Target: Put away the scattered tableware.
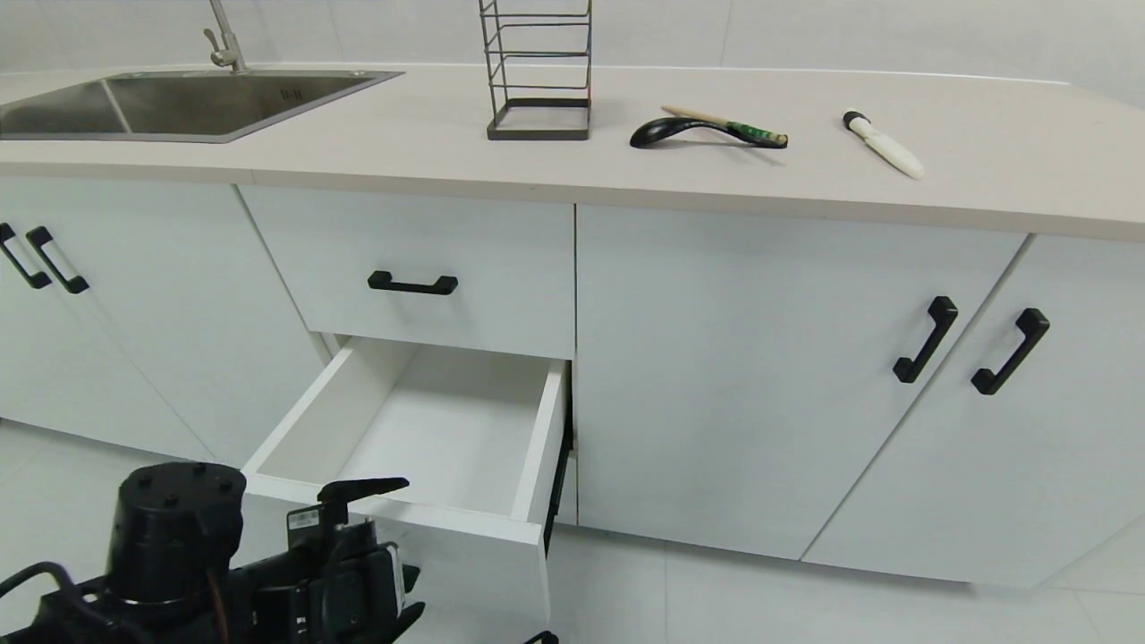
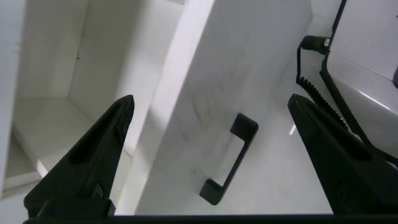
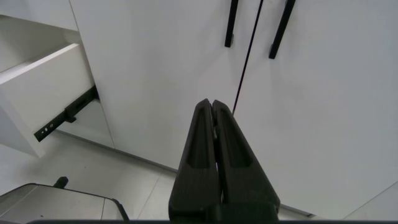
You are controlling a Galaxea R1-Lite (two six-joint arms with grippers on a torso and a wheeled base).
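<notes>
On the counter lie a black spoon [image 1: 680, 131], a wooden stick with a green band [image 1: 729, 123] resting across its handle, and a white-handled tool with a black tip [image 1: 886, 145]. Below the counter an empty white drawer [image 1: 537, 438] stands pulled out. My left gripper [image 2: 210, 102] is open low in front of the drawer, its fingers [image 1: 362, 489] spread wide on either side of the drawer's black handle [image 2: 227, 162] without touching it. My right gripper [image 3: 211, 102] is shut on nothing, down near the floor and facing the white cabinet doors [image 3: 186, 56] right of the drawer [image 3: 43, 93].
A black wire rack [image 1: 537, 72] stands on the counter left of the spoon, and a steel sink [image 1: 179, 98] with a tap sits at the far left. A shut drawer [image 1: 411, 283] is above the open one. Cabinet doors with black handles [image 1: 926, 340] flank it.
</notes>
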